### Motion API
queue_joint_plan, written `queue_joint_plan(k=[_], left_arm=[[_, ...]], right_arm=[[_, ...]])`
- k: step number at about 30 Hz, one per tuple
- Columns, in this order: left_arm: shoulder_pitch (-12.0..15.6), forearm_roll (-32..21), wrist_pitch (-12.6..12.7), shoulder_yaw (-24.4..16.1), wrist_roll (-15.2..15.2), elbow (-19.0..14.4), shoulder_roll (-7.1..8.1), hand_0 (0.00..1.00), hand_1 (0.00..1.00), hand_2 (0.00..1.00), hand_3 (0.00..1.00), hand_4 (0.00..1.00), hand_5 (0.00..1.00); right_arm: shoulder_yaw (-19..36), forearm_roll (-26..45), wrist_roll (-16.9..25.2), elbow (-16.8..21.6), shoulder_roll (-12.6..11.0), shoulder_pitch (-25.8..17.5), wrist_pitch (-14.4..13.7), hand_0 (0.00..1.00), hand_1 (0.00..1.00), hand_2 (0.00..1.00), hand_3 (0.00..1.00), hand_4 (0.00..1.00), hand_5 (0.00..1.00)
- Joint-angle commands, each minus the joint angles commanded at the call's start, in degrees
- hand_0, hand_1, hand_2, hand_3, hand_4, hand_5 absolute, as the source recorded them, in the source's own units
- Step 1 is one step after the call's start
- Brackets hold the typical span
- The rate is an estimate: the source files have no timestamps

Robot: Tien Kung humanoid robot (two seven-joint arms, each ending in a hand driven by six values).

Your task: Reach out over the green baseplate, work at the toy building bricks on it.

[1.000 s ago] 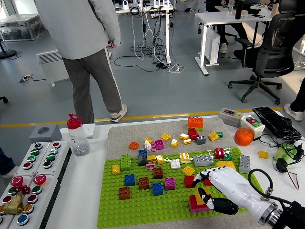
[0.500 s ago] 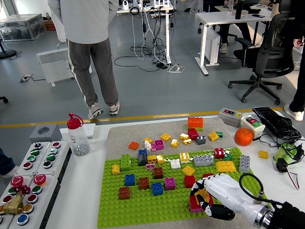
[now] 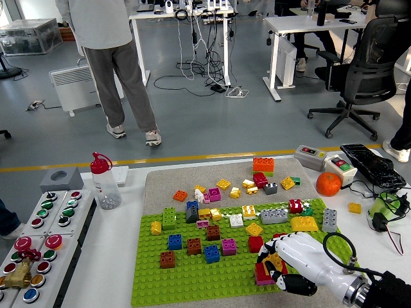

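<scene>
The right hand (image 3: 286,260) reaches in from 4 o'clock over the green baseplate (image 3: 192,273), which lies on the counter (image 3: 115,256). Its fingers (image 3: 264,251) curl around a yellow brick (image 3: 275,263) stacked on a red brick (image 3: 263,276) at the plate's 5 o'clock corner. Loose bricks (image 3: 212,232) stand toward 12 o'clock, and an orange (image 3: 328,184) sits at 2 o'clock.

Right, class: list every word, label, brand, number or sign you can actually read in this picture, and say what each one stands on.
No text can be read anywhere in this view.
grey switch box: red and green buttons, any marking too small to read.
button panel: coloured buttons, no legible labels.
clear bottle: no label visible.
toy bricks on the green baseplate: no print visible.
</scene>
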Motion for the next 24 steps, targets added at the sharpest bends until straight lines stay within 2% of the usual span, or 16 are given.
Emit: queue_joint_plan(k=[24], left_arm=[[-0.2,-0.1,0.0,0.1,0.0,0.0,0.02,0.662,0.61,0.562,0.439,0.242,0.998]], right_arm=[[-1.6,1.3,-0.8,-2.2,0.9,0.7,0.9,0.528,0.608,0.603,0.565,0.32,0.189]])
